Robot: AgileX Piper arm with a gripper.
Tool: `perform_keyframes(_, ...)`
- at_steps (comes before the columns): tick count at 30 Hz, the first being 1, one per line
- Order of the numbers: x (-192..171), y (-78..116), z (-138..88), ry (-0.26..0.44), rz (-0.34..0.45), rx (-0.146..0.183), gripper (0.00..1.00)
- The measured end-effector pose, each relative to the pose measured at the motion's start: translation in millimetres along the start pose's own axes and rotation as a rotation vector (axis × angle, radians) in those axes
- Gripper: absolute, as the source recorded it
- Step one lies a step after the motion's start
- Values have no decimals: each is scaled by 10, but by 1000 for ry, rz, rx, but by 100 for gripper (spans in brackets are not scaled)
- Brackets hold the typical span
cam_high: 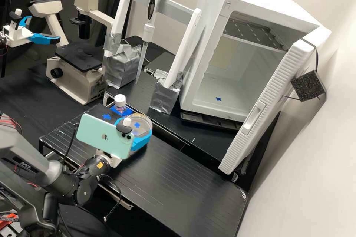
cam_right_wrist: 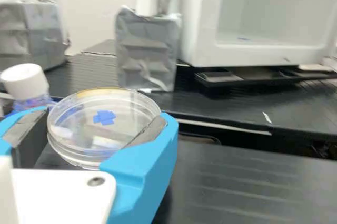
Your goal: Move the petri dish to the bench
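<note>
One dish is clasped in my claw, over the near counter, just right of the bottle. I judge placing is in hand; next I should lower it level, then let go gently.

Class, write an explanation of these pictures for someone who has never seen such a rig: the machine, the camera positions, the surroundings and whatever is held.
The machine is a dark grey robot arm with a blue and white gripper. One picture looks down from a fixed camera; the other comes from the arm's wrist. Two bright blue fingers hold a round, clear petri dish over a black bench. Nearby stand a white-capped bottle, a beige microscope and an open white cabinet.
</note>
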Motion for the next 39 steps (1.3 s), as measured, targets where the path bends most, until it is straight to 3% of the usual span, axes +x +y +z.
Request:
perform_keyframes(7,-47,16,45,-30,-4,-3,0)
perform_keyframes(15,-97,37,63,-48,1,-31,0)
perform_keyframes(19,-117,46,84,-51,3,-16,0)
perform_keyframes(24,-133,62,98,-56,5,-21,0)
perform_keyframes(25,-134,62,99,-57,4,-22,100)
perform_keyframes(39,-135,62,97,-57,5,-24,100)
